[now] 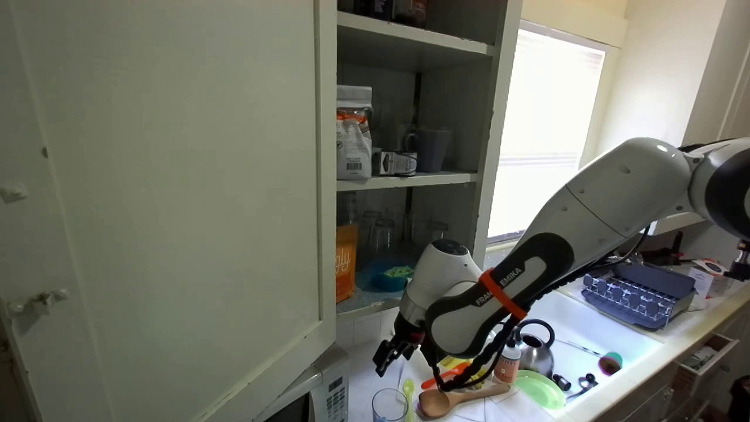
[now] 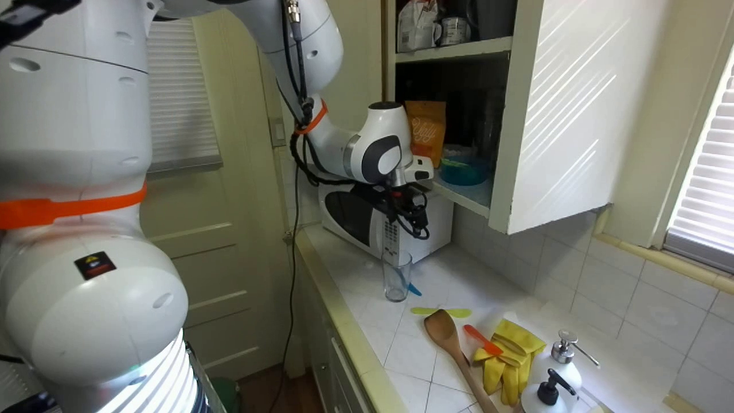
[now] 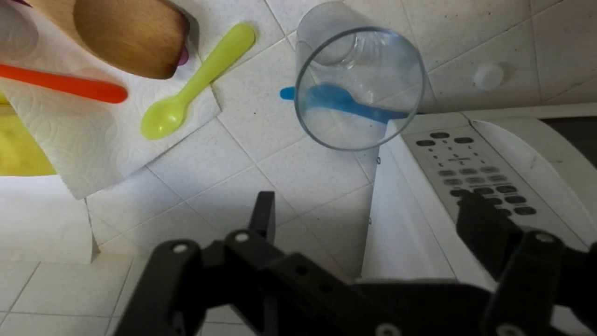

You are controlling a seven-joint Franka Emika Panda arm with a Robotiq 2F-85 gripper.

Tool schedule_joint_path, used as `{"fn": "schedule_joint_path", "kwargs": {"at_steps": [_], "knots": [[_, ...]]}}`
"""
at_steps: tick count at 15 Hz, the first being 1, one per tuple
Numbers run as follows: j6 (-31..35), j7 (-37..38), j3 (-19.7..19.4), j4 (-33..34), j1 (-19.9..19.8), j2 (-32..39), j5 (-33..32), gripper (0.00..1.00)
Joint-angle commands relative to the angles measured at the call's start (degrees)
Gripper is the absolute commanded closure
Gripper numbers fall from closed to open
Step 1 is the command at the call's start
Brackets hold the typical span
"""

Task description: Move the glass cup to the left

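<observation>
Fingers (image 3: 265, 212) of the black gripper (image 3: 368, 205) are parted; in the wrist view, a lime-green plastic spoon (image 3: 198, 86) is seen left of them, the clear cylindrical glass cup (image 3: 359, 74) beyond their gap, a white boxy microwave (image 3: 410, 219) behind the right finger (image 3: 485, 228).

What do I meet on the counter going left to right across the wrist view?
Yellow gloves, wooden spoon, green spoon, glass cup, small white disc; things whose place overlaps these are left out.
</observation>
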Motion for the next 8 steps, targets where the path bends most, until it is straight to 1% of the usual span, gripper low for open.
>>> {"fn": "schedule_joint_path", "kwargs": {"at_steps": [1,2,3,5,8], "knots": [[-7.2,-8.0,5.2,-2.4,-2.0,-7.5,8.5,0.00],[-10.4,-9.9,6.1,-2.2,-1.8,-9.7,11.5,0.00],[-15.9,-11.4,6.6,-1.9,-1.3,-12.4,14.2,0.00],[-23.6,-9.2,6.1,-1.5,-0.1,-17.0,13.9,0.00],[-34.3,-3.6,5.9,-0.6,0.2,-23.0,10.8,0.00]]}}
